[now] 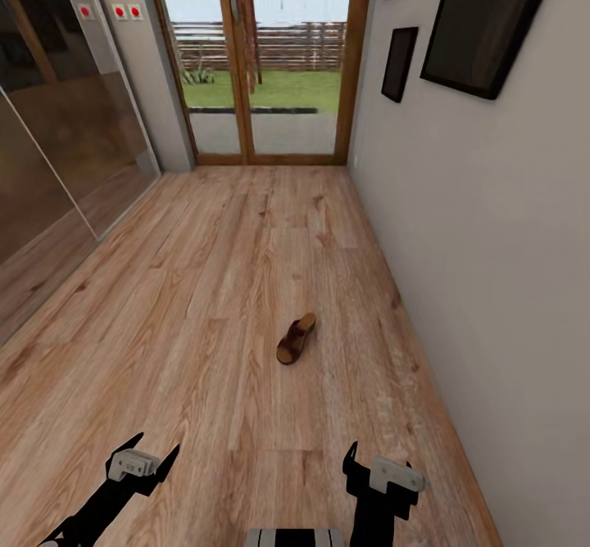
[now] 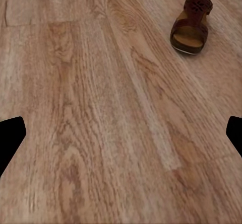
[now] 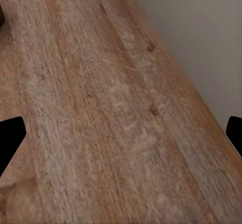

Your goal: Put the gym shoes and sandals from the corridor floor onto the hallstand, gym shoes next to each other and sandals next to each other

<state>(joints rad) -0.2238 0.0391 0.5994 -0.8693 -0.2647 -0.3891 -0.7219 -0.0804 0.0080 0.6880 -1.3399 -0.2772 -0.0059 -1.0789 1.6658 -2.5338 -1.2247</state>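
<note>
One sandal lies on the corridor floor, not yet collected; left pincer and right pincer both spread, empty, well short of it.

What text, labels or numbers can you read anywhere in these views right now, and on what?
None readable.
Red-and-white wall plates beside the glass door: any marking too small to read.
Dark framed pictures on the right wall: no legible text.
Sandal on the corridor floor: cut-out strap pattern, no brand visible.
Pale plates on the left pincer and right pincer: blank.
</note>
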